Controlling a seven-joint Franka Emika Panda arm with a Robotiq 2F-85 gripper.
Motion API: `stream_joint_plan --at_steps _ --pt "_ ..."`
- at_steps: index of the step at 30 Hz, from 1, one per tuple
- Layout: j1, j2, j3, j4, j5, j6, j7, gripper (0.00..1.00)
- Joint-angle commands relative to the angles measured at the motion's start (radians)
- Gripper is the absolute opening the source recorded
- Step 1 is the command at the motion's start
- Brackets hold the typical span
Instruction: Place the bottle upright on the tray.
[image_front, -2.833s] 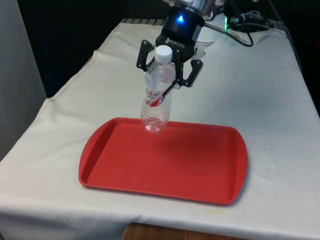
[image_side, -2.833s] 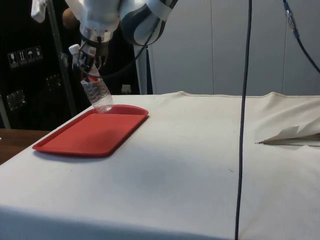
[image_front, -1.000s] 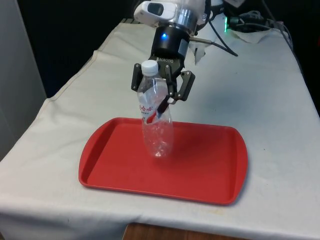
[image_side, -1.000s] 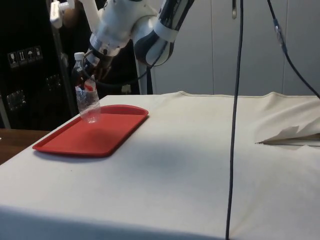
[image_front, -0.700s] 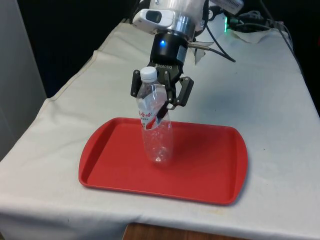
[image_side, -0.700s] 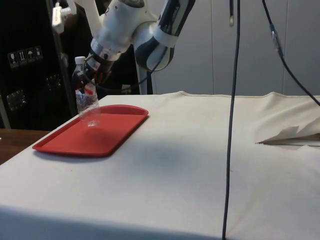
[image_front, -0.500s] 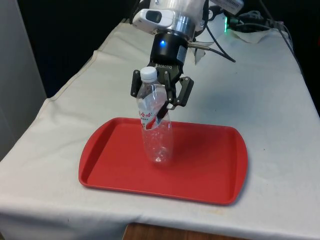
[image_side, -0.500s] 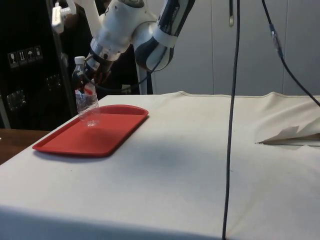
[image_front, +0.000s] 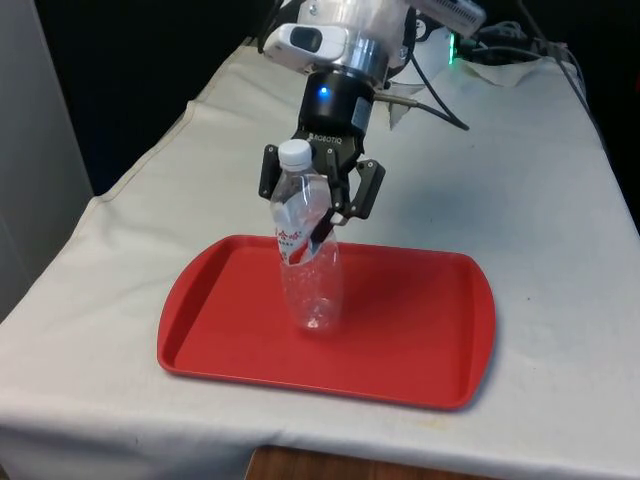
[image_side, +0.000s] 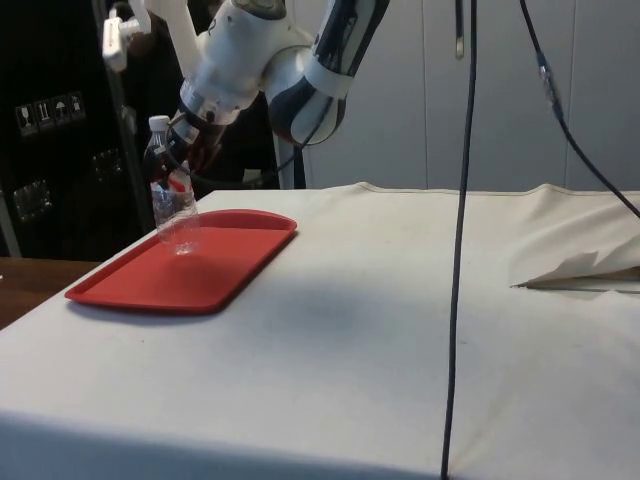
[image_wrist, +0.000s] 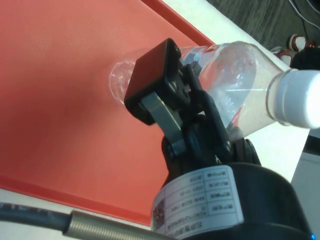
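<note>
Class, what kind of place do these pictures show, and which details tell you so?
Probably a robotics lab: a cloth-covered table, dangling cables, and an arm whose tool holds a clear bottle on a red tray.

White rounded arm (image_side: 300, 60) with a silver wrist ring, a black cylindrical gripper (image_front: 320, 205) body lettered in white, seemingly "ROBOTIQ", black linkage fingers (image_wrist: 155, 82) with square pads, a white printed label on the gripper base, and a braided metal-sheathed cable (image_wrist: 75, 225).
</note>
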Motion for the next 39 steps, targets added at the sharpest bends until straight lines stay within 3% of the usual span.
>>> stream_joint_plan --at_steps 1,9,10,11,17,18,19,21,26,27,28,35,36,37,39 --pt "0.006 0.009 -0.013 0.014 0.002 0.008 0.006 0.14" --pt "0.014 0.023 -0.033 0.027 0.003 0.013 0.012 0.14" --pt "0.000 0.011 -0.008 0.008 0.000 0.000 0.000 0.14" --pt "0.015 0.024 -0.035 0.028 0.003 0.013 0.012 0.14" --pt "0.017 0.034 -0.041 0.035 0.004 0.016 0.015 0.14" --pt "0.000 0.021 -0.011 0.012 0.000 0.002 0.001 0.14" --pt "0.018 0.036 -0.042 0.037 0.005 0.016 0.015 0.14" --pt "0.018 0.041 -0.043 0.041 0.005 0.017 0.016 0.14" --pt "0.016 0.055 -0.044 0.052 0.010 0.022 0.016 0.14" --pt "0.001 0.043 -0.016 0.032 0.005 0.007 0.002 0.14" --pt "0.016 0.055 -0.043 0.052 0.011 0.022 0.015 0.14" --pt "0.007 0.051 -0.028 0.043 0.009 0.016 0.007 0.14" --pt "0.001 0.048 -0.017 0.037 0.008 0.009 0.002 0.14" --pt "0.007 0.050 -0.026 0.042 0.009 0.015 0.006 0.14" --pt "0.005 0.049 -0.024 0.041 0.009 0.013 0.005 0.14"
